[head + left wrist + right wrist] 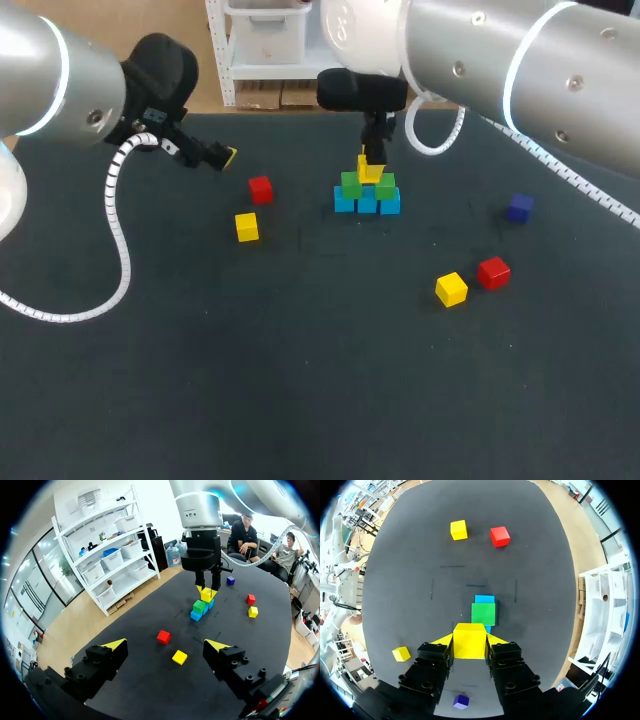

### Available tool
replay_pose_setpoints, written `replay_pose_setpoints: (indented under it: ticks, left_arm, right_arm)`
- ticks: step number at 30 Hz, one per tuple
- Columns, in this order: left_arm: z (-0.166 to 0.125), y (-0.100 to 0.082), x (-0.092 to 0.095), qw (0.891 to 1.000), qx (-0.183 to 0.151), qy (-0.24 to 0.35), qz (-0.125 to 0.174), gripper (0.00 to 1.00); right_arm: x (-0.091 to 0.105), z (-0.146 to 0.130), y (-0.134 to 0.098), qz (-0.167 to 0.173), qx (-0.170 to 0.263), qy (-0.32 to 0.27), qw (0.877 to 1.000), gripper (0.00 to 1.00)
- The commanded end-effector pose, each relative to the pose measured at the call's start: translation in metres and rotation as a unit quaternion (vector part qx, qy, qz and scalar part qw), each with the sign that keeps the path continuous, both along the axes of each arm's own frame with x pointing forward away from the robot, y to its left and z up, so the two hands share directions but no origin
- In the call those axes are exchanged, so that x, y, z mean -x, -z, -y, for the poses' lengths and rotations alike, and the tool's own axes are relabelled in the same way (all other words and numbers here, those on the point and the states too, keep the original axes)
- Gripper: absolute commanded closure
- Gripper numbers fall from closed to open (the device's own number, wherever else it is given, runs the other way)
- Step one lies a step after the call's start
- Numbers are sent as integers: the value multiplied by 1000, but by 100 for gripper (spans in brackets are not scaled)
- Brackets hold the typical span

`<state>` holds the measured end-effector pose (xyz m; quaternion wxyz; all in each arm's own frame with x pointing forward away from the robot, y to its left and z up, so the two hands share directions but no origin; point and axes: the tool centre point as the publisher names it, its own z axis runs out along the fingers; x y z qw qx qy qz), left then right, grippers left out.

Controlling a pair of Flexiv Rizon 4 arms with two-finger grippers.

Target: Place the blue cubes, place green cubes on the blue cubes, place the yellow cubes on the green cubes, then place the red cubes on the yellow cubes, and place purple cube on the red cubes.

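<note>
A row of blue cubes (367,203) stands at the table's back middle, with two green cubes (351,185) on top. My right gripper (371,160) comes down from above, shut on a yellow cube (370,173) held just over the gap between the greens. In the right wrist view this yellow cube (469,640) sits between the fingers, with a green cube (483,613) and a blue one (484,599) below. My left gripper (215,155) hangs open and holds nothing at the back left, away from the stack (202,607).
Loose on the dark table: a red cube (260,189) and a yellow cube (247,227) left of the stack, a purple cube (519,207) to the right, and a red cube (493,272) with a yellow one (451,289) at the front right.
</note>
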<state>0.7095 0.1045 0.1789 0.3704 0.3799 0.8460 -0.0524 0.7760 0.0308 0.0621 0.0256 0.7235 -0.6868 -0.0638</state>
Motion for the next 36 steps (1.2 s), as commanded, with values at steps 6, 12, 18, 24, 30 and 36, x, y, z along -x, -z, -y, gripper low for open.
replay_pose_setpoints:
  ticks: [6, 12, 18, 24, 30, 36]
  left_arm:
    - [0, 0, -1, 1000, 1, 1, 0, 0]
    - [0, 0, -1, 1000, 1, 1, 0, 0]
    - [0, 0, -1, 1000, 1, 1, 0, 0]
    - [0, 0, -1, 1000, 1, 1, 0, 0]
    - [0, 0, -1, 1000, 1, 1, 0, 0]
    - [0, 0, -1, 1000, 1, 1, 0, 0]
  right_arm:
    - [-12, -1, 6, -2, 7, 5, 1000, 100]
    - [-15, -2, 8, -1, 10, 6, 1000, 100]
    - [-16, -3, 12, -5, 11, 6, 1000, 100]
    - [-19, -2, 15, -5, 11, 9, 1000, 100]
    - [-20, -2, 14, -5, 12, 9, 1000, 100]
    - [-20, -3, 15, -8, 12, 7, 1000, 62]
